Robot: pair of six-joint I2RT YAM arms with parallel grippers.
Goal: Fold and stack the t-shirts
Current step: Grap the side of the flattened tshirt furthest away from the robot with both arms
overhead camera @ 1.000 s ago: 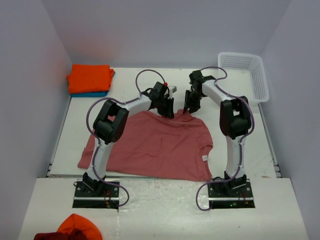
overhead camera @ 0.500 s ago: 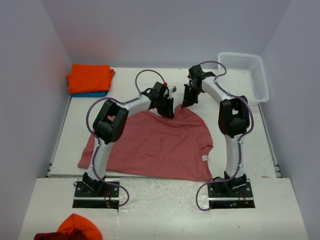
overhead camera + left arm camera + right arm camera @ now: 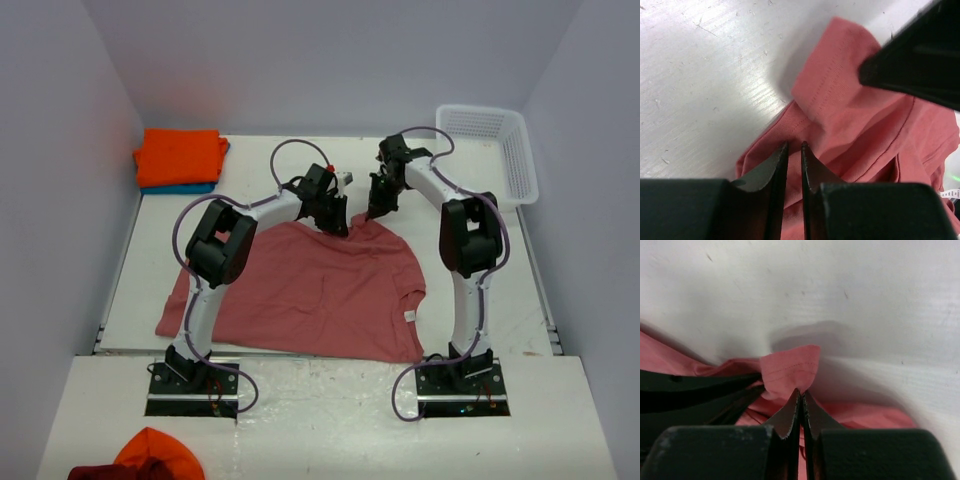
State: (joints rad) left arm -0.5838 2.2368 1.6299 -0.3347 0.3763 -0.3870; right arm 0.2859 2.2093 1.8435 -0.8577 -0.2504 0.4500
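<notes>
A salmon-red t-shirt point(image 3: 300, 290) lies spread on the white table, its small white tag point(image 3: 409, 316) near the right edge. My left gripper point(image 3: 338, 226) is shut on the shirt's far edge; the left wrist view shows cloth point(image 3: 850, 115) pinched between its nearly closed tips point(image 3: 792, 146). My right gripper point(image 3: 374, 212) is shut on the same far edge just to the right, with a hemmed flap point(image 3: 790, 369) sticking out past its tips point(image 3: 801, 392). A folded orange t-shirt point(image 3: 180, 155) lies on a teal-blue one point(image 3: 190, 188) at the far left.
A white lattice basket point(image 3: 492, 150) stands at the far right corner. Orange and dark red cloth point(image 3: 150, 458) lies below the near table edge at the left. The two grippers sit close together; the right gripper's dark body point(image 3: 920, 55) shows in the left wrist view.
My right gripper has moved slightly toward the far side and left with the shirt's edge, pulling it into a small peak. The left gripper has stayed put.
</notes>
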